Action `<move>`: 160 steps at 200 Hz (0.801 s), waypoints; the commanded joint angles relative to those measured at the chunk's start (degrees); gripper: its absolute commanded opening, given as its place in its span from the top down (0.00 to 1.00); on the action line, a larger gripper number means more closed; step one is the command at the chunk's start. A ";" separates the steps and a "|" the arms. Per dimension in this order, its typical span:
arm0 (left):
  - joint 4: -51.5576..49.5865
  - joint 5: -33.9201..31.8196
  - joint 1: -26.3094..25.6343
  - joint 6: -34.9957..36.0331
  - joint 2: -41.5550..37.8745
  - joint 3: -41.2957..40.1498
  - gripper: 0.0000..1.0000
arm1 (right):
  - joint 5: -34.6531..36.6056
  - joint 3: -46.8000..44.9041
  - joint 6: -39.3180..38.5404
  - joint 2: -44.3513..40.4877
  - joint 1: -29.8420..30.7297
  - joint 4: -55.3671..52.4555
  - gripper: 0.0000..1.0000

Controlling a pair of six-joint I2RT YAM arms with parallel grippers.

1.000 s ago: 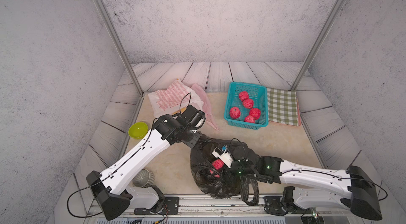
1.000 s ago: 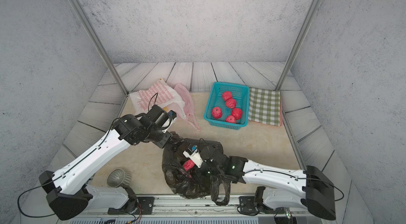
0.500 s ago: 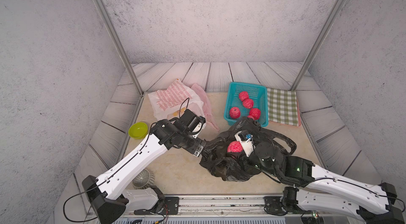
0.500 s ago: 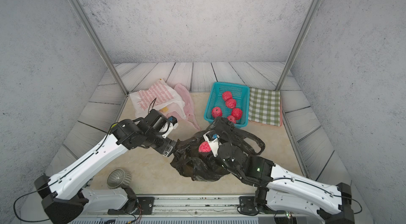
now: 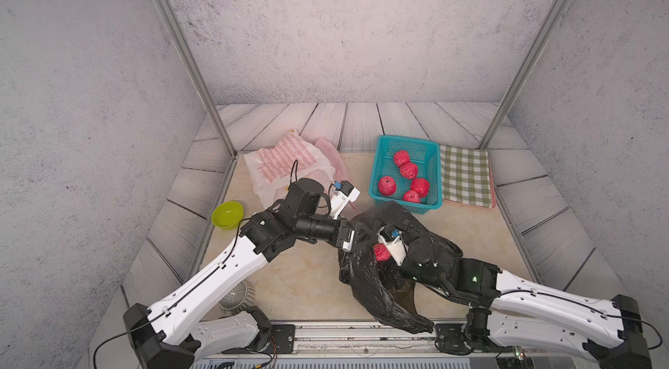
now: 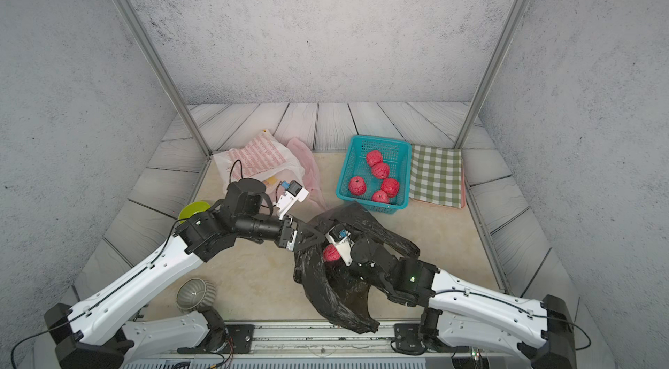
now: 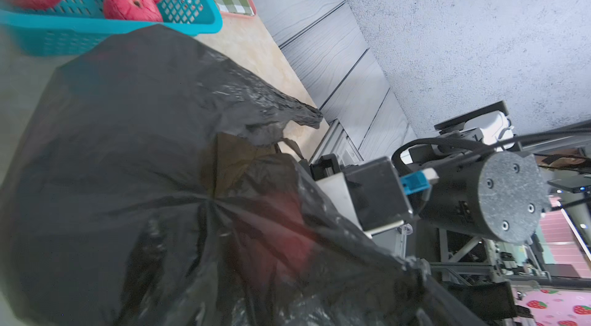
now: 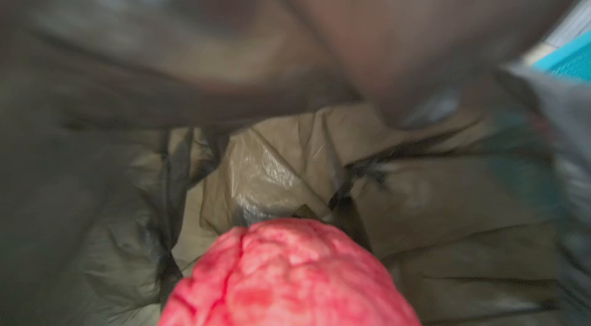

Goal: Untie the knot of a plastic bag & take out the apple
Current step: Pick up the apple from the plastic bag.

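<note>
- apple (image 5: 379, 252) is pinched in the right gripper (image 6: 333, 255), up in the open mouth of the black plastic bag (image 5: 376, 298)
- left gripper (image 5: 365, 237) is just beside it at the bag's edge, jaws spread apart
- blue-green plastic basket (image 5: 405, 203) with five red apples (image 5: 409, 170) sits just past both grippers

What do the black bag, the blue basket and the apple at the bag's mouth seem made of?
Black bag: thin plastic film, glossy, crinkled, partly see-through. Blue basket: rigid moulded plastic, perforated lattice walls. Apple: matte, wrinkled, veined skin; likely foam or rubber imitation, uncertain.
</note>
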 commanded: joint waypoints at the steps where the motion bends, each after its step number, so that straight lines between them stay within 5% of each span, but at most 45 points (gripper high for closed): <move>1: -8.41 -2.40 0.92 3.42 -2.04 11.71 0.08 | 4.24 1.54 -2.18 -0.42 0.01 -3.42 0.51; 24: -40.93 -29.87 1.16 17.36 4.98 31.18 0.17 | 11.67 2.04 -0.14 -0.69 -0.04 -6.57 0.51; 42: -52.46 -47.40 1.17 20.32 7.76 35.78 0.24 | 17.71 2.09 0.70 -1.95 -0.03 -9.75 0.51; 82: -50.65 -38.81 1.18 20.19 6.28 37.36 0.17 | 25.43 1.44 2.73 -4.48 -0.04 -16.23 0.50; 117: -57.86 -53.14 2.91 21.22 9.02 35.00 0.05 | 23.36 0.69 3.77 -7.04 0.02 -15.79 0.50; 125: -55.61 -46.90 3.90 20.74 8.47 32.67 0.01 | 22.60 0.32 3.92 -7.33 0.01 -15.38 0.51; 137: -44.36 -25.55 7.57 18.83 4.60 24.84 0.01 | 21.91 -0.13 3.90 -7.26 0.01 -15.14 0.50; 160: -26.22 -9.58 8.90 9.24 0.14 16.14 0.01 | 21.49 -0.71 4.49 -7.30 -0.04 -15.39 0.51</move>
